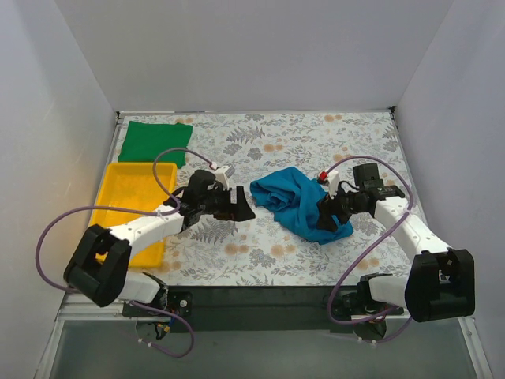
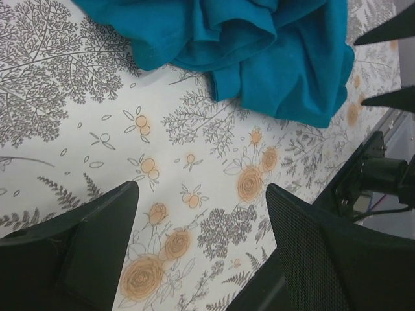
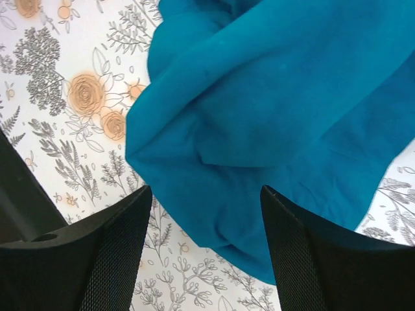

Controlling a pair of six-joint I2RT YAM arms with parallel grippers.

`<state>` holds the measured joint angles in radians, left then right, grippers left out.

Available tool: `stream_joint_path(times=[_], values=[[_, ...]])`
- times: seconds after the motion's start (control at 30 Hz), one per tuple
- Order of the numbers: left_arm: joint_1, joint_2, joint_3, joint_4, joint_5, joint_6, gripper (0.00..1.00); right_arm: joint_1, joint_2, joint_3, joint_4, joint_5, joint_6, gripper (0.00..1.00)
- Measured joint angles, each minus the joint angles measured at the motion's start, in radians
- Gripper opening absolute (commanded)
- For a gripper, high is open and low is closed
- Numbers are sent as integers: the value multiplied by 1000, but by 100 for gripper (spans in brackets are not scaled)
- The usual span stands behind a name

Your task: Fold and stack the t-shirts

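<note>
Two white arms with black joints and lilac cables

The left arm [image 1: 146, 225] and right arm [image 1: 404, 229] have smooth white link shells between chunky black joint housings. A pale purple cable [image 1: 46, 237] loops loosely along each. A small red mark [image 1: 323, 175] sits near the right wrist. The fingers [image 2: 311, 253] are black wedges with finely dimpled inner faces.

- A yellow plastic tray [image 1: 130, 185] lies on the left side of the table, close to the left wall, with its long side running front to back.
- A tablecloth [image 1: 268, 260] covers the tabletop. It is white, printed with grey ferns and leaves and with orange roses, which both wrist views show close up [image 2: 78, 110] [image 3: 58, 58].
- Plain white walls [image 1: 252, 55] enclose the table at the back and on both sides.
- A black strip [image 1: 260, 300] runs along the near edge of the table.
</note>
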<state>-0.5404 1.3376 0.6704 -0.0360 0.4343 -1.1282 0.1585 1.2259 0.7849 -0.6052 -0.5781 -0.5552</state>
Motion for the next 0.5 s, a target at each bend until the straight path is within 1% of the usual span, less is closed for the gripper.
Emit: stream_joint_path(times=[0.03, 0.07, 0.27, 0.3, 0.37, 0.5], values=[[-15, 33, 17, 3, -15, -18, 78, 1, -3, -10, -4, -8, -2, 74], [-30, 70, 35, 6, -34, -36, 75, 3, -5, -13, -6, -17, -3, 73], [-128, 273, 183, 13, -151, -123, 74, 21, -6, -13, 3, -65, -2, 72], [-145, 303, 210, 13, -171, -134, 70, 22, -3, -13, 4, -78, -2, 72], [-173, 355, 265, 10, -218, -150, 67, 27, 10, -12, 5, -100, -1, 71], [-206, 441, 376, -22, -322, -162, 65, 40, 54, -5, 5, -137, 5, 70]])
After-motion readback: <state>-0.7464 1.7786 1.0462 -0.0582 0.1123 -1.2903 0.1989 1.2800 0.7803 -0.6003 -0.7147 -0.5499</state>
